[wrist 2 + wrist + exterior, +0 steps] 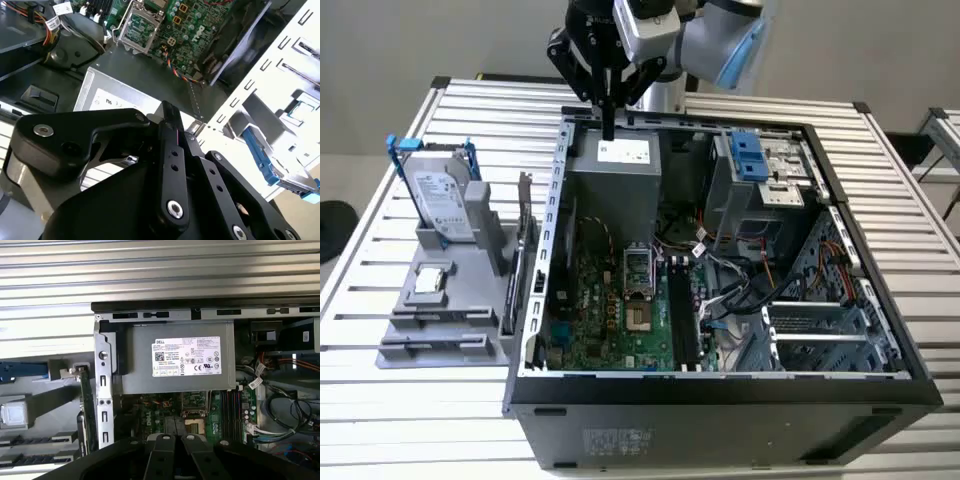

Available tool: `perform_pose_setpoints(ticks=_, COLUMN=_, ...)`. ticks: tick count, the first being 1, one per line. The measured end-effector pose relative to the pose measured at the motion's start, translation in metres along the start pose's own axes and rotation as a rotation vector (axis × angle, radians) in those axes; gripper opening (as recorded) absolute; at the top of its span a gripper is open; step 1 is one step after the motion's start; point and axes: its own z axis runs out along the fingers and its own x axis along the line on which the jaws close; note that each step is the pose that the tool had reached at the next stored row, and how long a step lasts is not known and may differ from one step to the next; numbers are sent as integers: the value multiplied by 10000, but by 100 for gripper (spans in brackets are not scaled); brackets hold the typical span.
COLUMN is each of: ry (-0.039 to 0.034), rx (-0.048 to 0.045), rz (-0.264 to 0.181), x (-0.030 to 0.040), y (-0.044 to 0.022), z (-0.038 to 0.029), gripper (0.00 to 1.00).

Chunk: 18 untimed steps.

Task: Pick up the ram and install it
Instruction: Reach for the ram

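Nearest the exterior view's camera, one open computer case (720, 395) lay on its side, its near wall hiding the board's lower edge. Motherboard (620, 310) partly buried under cables; memory slots plain to see. At the exterior view's left, one grey fixture (430, 348) carried one hard drive (440, 200), one processor chip (428, 281) and one ram (516, 280). The ram was a thin, dark green stick standing on edge just beside the case wall, its face mostly hidden. Farthest back, one gripper (608, 128) hung above the power supply (620, 175), fingers pinched together, nothing seen between them. Arm cropped above.
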Motion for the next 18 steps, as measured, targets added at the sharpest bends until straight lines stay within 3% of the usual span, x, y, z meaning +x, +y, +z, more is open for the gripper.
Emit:
perform_pose_setpoints(ticks=6, ry=-1, rx=0, rz=0, x=3, y=0, z=0, gripper=0)
perform_pose_setpoints(ticks=18, ry=0, rx=1, rz=0, x=92, y=-17, z=-3, gripper=0)
